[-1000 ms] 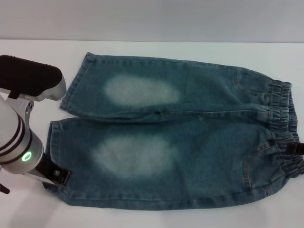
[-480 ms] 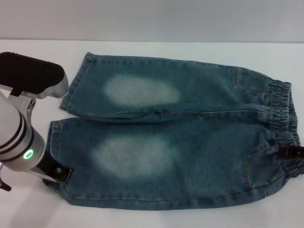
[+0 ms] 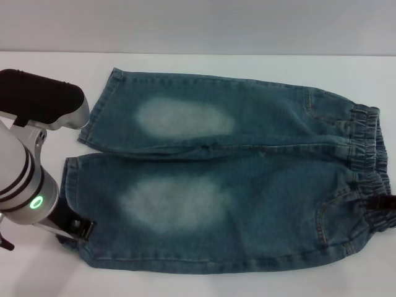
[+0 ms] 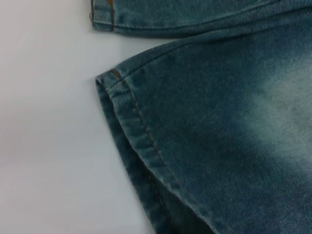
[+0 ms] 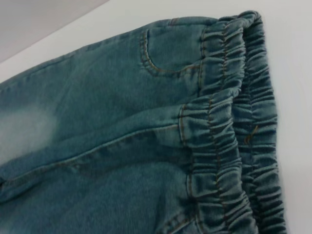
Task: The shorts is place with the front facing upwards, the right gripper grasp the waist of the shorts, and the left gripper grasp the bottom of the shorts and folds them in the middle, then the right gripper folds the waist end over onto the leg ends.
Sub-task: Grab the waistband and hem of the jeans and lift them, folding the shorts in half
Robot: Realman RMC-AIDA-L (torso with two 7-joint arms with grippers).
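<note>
- The desk (image 3: pixel 247 65) carries the shorts (image 3: pixel 235 179) flat, front up, legs toward its left edge and the waist (image 3: pixel 371 161) toward its right edge.
- The left gripper (image 3: pixel 75 230) sits at the near leg's hem; I think it pinches the bottom of the shorts (image 3: pixel 69 185), but its fingers are mostly hidden, so I cannot tell.
- The right gripper (image 3: pixel 382 204) touches the near part of the waist; its closure is unclear too.
- Risk: a shallow grip on one layer only could slip when lifting, so the fold becomes crooked.

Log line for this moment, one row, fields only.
shorts: flat, unfolded | left gripper: at near leg hem corner | right gripper: at waist near end | fold: not started
</note>
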